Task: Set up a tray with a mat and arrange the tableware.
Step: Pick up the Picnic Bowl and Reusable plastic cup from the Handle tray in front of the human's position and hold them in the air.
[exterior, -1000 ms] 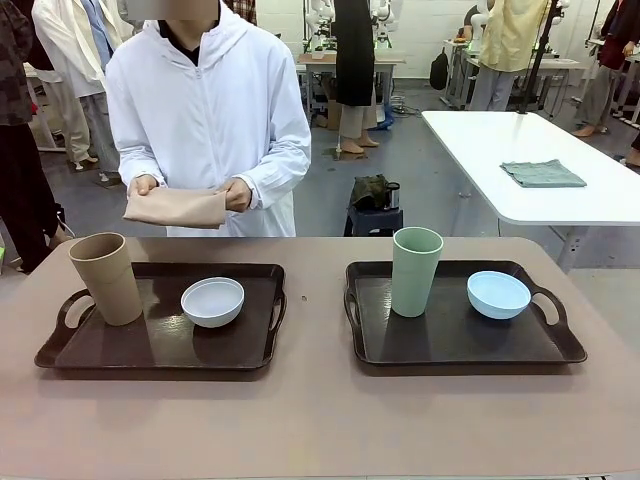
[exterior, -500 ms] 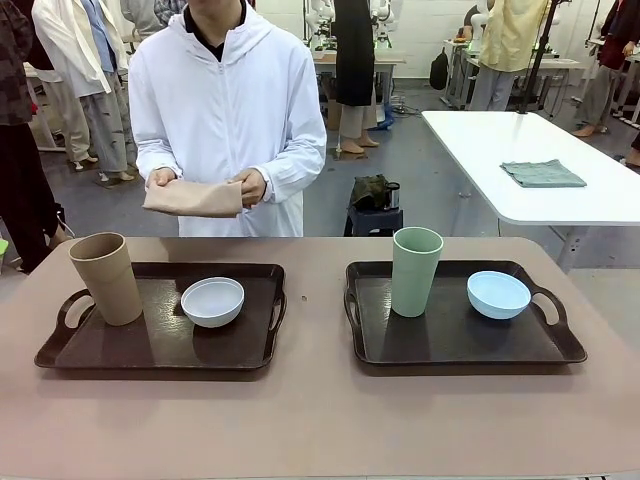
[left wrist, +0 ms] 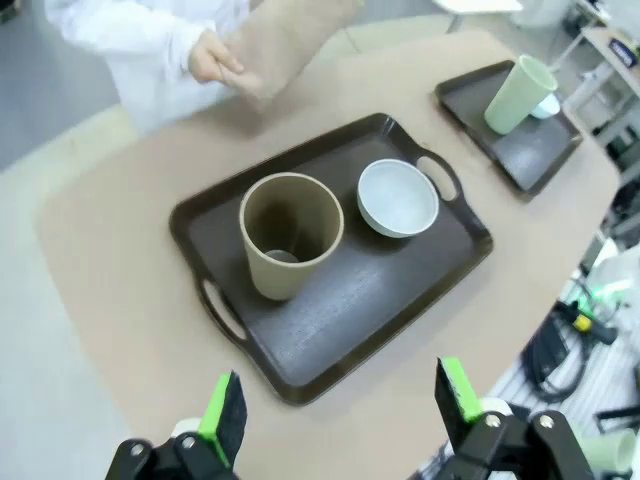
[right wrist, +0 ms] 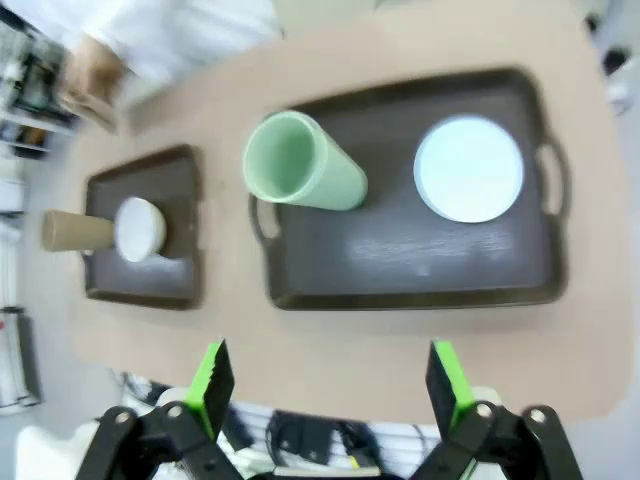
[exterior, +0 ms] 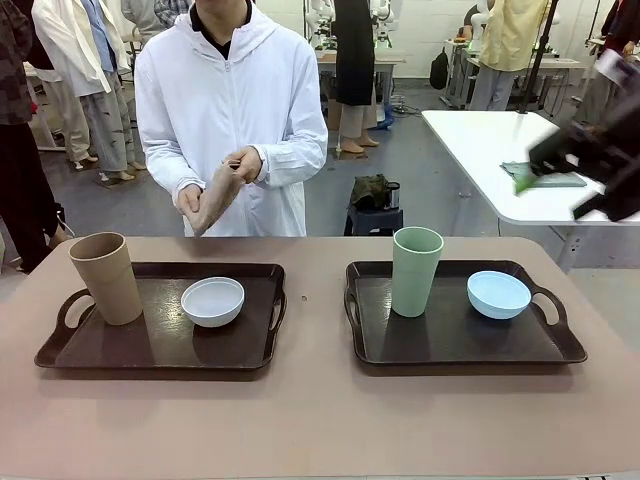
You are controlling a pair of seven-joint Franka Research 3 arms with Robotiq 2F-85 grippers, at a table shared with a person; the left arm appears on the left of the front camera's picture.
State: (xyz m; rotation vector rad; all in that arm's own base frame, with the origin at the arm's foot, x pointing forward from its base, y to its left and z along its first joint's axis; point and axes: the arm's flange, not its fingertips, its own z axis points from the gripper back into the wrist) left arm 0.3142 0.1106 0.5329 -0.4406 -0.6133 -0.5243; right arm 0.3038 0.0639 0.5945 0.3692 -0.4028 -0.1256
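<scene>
Tan table [exterior: 320, 430] fills the lower half of the front view. A person [exterior: 230, 100] in a white hooded coat stands at the far edge, upper left of centre. Both hands are at waist height, one hand [exterior: 188, 200] low and the other hand [exterior: 246, 163] higher. Pinched between them is a folded tan mat [exterior: 214, 198], hanging tilted and off the table.

Two dark trays with handles sit side by side, apart: left tray [exterior: 150, 345] lower left, right tray [exterior: 450, 340] lower right.

Right arm [exterior: 600, 160] is a dark blur in the upper right, high above the table. Right gripper [right wrist: 328, 383] points down short of the right tray, jaws wide apart, nothing between them. Left gripper [left wrist: 340, 395] is high off to the side of the left tray, jaws spread wide, holding nothing.

Left tray holds a tan cup [exterior: 106, 278], upright at the tray's left end, empty inside in the left wrist view. A white bowl [exterior: 213, 301] sits just beside it, not touching.

Right tray holds a pale green cup [exterior: 416, 271], upright at the tray's left part. A light blue bowl [exterior: 498, 294] sits to its right, apart. Both bowls are empty.
</scene>
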